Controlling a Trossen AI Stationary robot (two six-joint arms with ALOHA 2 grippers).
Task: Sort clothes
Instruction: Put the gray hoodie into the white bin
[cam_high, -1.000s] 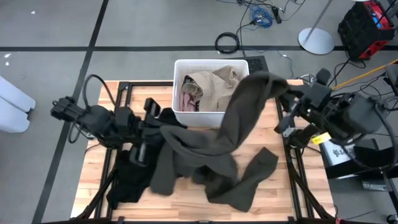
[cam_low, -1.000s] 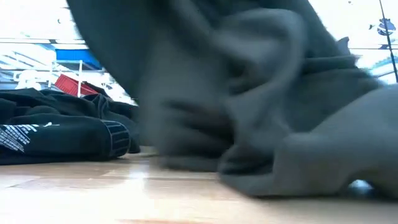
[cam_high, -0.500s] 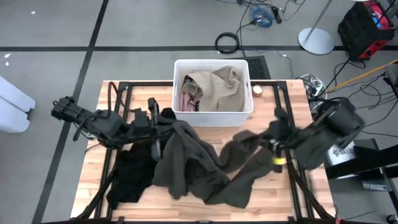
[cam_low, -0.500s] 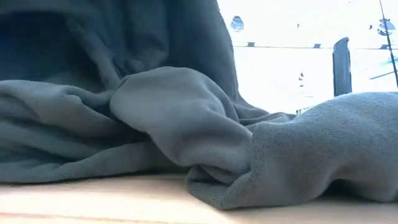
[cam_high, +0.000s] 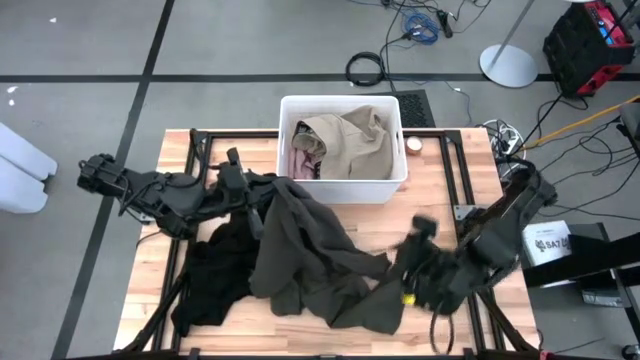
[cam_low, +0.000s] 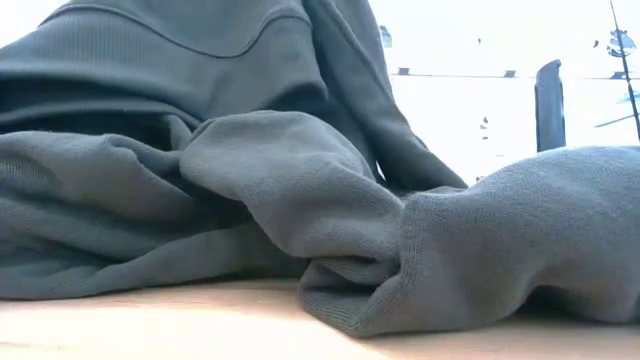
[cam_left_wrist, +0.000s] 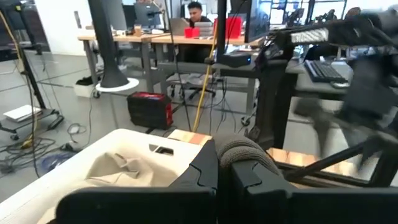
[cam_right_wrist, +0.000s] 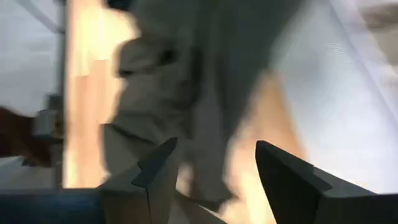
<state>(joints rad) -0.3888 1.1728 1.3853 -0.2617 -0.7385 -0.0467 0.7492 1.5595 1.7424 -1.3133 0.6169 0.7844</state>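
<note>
A large dark olive-green garment (cam_high: 310, 262) lies crumpled on the wooden table and fills the low view (cam_low: 280, 190). My left gripper (cam_high: 262, 198) is shut on its far end, just in front of the white bin's near left corner. My right gripper (cam_right_wrist: 216, 146) stands open over the table to the garment's right (cam_high: 415, 242), blurred, with nothing between its fingers. A black garment (cam_high: 215, 272) lies on the table at the left, partly under the olive one. A khaki-tan garment (cam_high: 345, 135) and a pale pink one (cam_high: 300, 163) lie in the bin. My left gripper pinches a rolled, ribbed edge of the olive garment (cam_left_wrist: 241, 151) between its two shut fingers (cam_left_wrist: 205, 171); how many layers, I cannot tell. The fingers reach in about level from the table's left. From the hold the garment slopes down, slack, onto the table.
The white bin (cam_high: 392, 178) stands at the table's far middle. A small round object (cam_high: 413, 144) sits by its right wall. Bare wood (cam_high: 440, 200) shows right of the garment. Black frame rails run along both table sides. Desks and people show beyond in the left wrist view.
My right gripper has swung from beside the bin's right side toward the near edge and down, then opened and let go of the olive garment. The garment's right part, which was lifted over the bin's corner, has fallen onto the table. My left gripper has kept its hold.
</note>
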